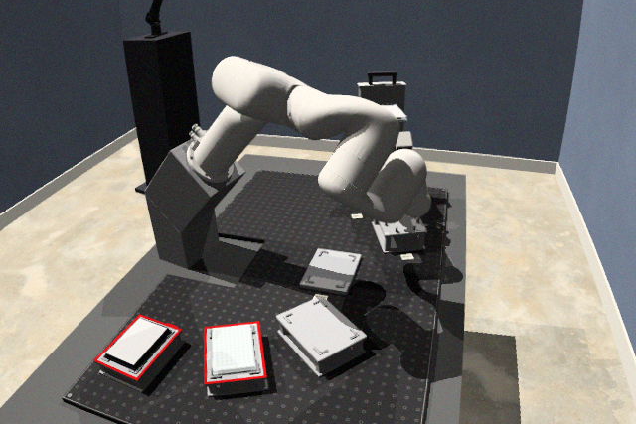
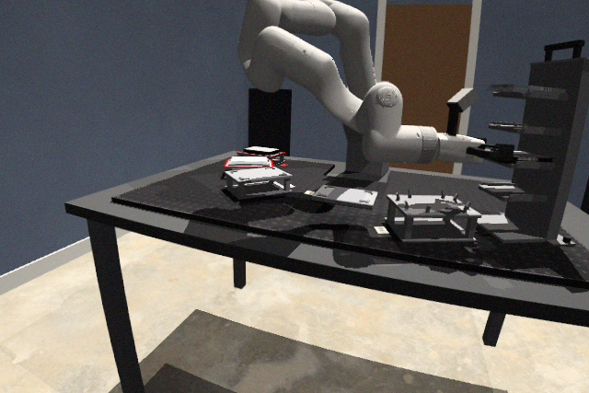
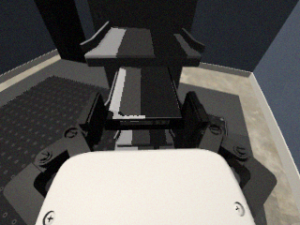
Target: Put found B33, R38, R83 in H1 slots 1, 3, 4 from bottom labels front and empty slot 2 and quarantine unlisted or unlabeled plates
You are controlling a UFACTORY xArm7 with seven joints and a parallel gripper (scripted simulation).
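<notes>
My gripper [image 3: 144, 101] [image 2: 505, 155] is open and reaches level into the plate hotel H1 [image 2: 554, 141] [image 1: 383, 91] at a shelf in its lower middle. In the wrist view a dark plate [image 3: 145, 91] lies on that shelf with its front end between my open fingers, one finger on each long side. I cannot tell whether the fingers touch it. I can read no ID label on its front end. Another shelf [image 3: 141, 44] shows above it. One more shelf stands higher up. In the top view my arm hides the gripper.
Two red-rimmed quarantine nests [image 1: 115, 339] [image 1: 206, 357] at the deck's front left each hold a pale plate [image 1: 137, 341] [image 1: 234, 350]. A raised nest [image 1: 319, 332] [image 2: 257, 174], a flat nest [image 1: 331, 267] [image 2: 347, 196] and a pinned fixture [image 1: 400, 234] [image 2: 430, 213] stand bare.
</notes>
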